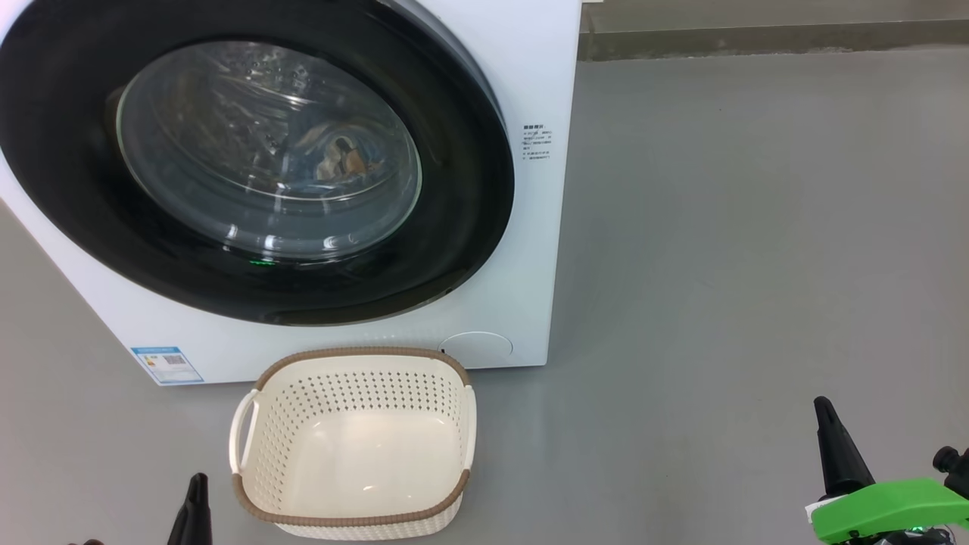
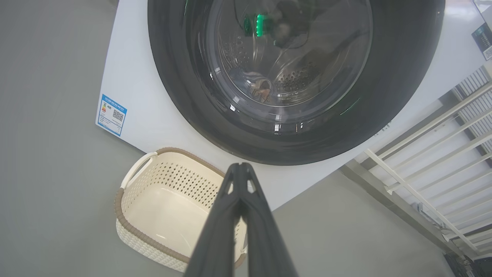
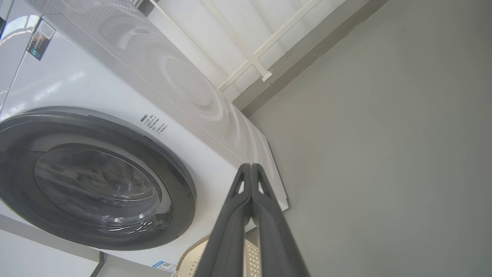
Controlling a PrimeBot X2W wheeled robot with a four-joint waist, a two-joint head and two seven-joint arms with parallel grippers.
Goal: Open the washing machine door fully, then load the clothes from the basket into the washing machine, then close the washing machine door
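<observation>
The washing machine door (image 1: 227, 136) is shut, clothes (image 1: 341, 160) behind its glass, basket (image 1: 356, 353) just in front.

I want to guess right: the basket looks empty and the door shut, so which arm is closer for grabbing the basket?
Left, probably. The left gripper is shut, right beside the near left corner of the basket; the right gripper, also shut, hangs far off to the right over grey floor.

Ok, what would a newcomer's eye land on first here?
The washing machine door, a glossy black ring around bulging glass, dominates the head view's upper left, shut. A bundle of clothes shows behind the glass, and the cream basket sits empty on the grey floor just in front.
</observation>
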